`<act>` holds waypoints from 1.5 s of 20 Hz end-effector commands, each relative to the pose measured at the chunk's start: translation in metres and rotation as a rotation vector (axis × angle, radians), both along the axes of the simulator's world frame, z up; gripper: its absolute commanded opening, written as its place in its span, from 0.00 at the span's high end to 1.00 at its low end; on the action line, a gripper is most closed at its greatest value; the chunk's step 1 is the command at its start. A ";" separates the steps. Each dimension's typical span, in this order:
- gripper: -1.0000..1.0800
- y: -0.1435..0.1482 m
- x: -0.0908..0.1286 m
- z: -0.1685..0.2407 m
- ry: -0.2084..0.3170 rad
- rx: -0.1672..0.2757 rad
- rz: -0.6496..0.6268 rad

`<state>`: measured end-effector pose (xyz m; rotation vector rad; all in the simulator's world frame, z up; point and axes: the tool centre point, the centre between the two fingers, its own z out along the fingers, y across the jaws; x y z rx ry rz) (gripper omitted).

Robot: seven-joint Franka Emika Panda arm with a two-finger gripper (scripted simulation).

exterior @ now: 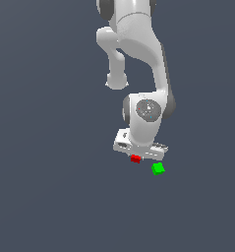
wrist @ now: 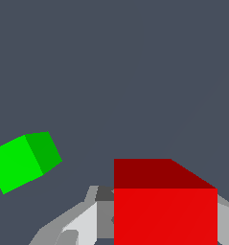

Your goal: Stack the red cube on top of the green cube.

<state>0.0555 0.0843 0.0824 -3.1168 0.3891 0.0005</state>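
The red cube point(exterior: 135, 158) sits right under the white hand of my gripper point(exterior: 137, 155). In the wrist view the red cube point(wrist: 165, 210) is large and close and fills the gap between the two grey fingers point(wrist: 80, 225), which touch it on both sides. My gripper point(wrist: 165, 227) is shut on it. The green cube point(exterior: 158, 169) lies on the floor a short way toward the exterior view's right of the red cube, apart from it. It also shows in the wrist view point(wrist: 22, 162), turned at an angle. I cannot tell whether the red cube is off the floor.
The plain dark grey floor point(exterior: 50, 197) spreads all round. The white arm point(exterior: 138, 54) rises behind the gripper at the top of the exterior view.
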 end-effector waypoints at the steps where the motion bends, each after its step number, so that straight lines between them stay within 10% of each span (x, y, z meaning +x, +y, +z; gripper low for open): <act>1: 1.00 0.027 0.008 -0.005 -0.001 0.000 -0.001; 20: 1.00 0.102 0.034 -0.020 0.000 -0.001 -0.001; 21: 0.04 0.102 0.034 -0.020 0.000 -0.001 -0.001; 30: 0.04 0.102 0.034 -0.020 0.000 -0.001 -0.001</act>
